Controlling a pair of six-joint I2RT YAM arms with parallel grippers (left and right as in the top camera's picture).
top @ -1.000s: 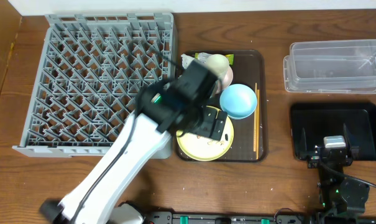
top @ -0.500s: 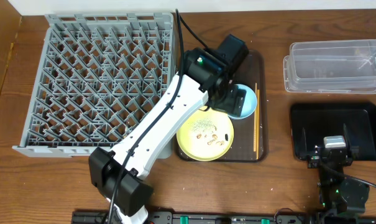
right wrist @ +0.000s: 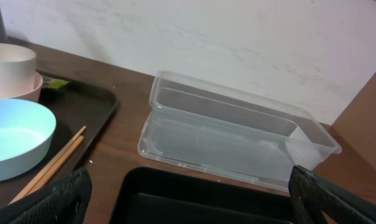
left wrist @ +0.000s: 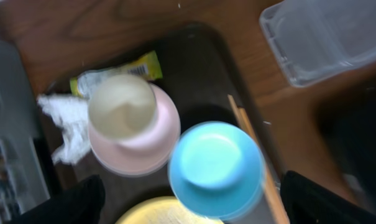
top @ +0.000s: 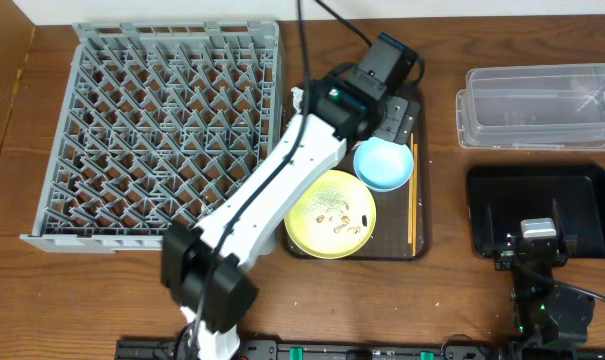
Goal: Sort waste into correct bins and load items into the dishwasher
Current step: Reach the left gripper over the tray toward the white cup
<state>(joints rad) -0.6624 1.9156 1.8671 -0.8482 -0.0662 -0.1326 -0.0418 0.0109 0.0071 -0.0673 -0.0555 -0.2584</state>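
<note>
Left gripper (top: pixel 394 120) hangs above the far end of the dark brown tray (left wrist: pixel 200 74), its jaws spread wide and holding nothing, touching nothing. Directly below it the small cream cup (left wrist: pixel 122 106) sits inside the pinkish-white bowl (left wrist: pixel 138 149). The light blue bowl (left wrist: pixel 215 168) lies just beside that bowl on the near right, their rims meeting or overlapping in the wrist view. The pale yellow plate (top: pixel 330 213), strewn with beige crumbs (top: pixel 332 207), lies nearer the robot than the gripper. To the gripper's left, the crumpled napkin (left wrist: pixel 63 127) presses against the pink bowl by the tray's left rim. The yellow-green wrapper (left wrist: pixel 135 67) lies beyond the cup. The chopsticks (left wrist: pixel 253 149) run along the tray's right rim, close to the blue bowl. Bare tray floor shows beyond the blue bowl. The grey dish rack (top: pixel 152 130) stands left of the gripper. The clear tub (left wrist: pixel 324 37) stands to its right, across a strip of bare table (top: pixel 442 110).

Right gripper (right wrist: pixel 189 186) hovers over the black bin (top: pixel 542 190), jaws fully spread and empty.
</note>
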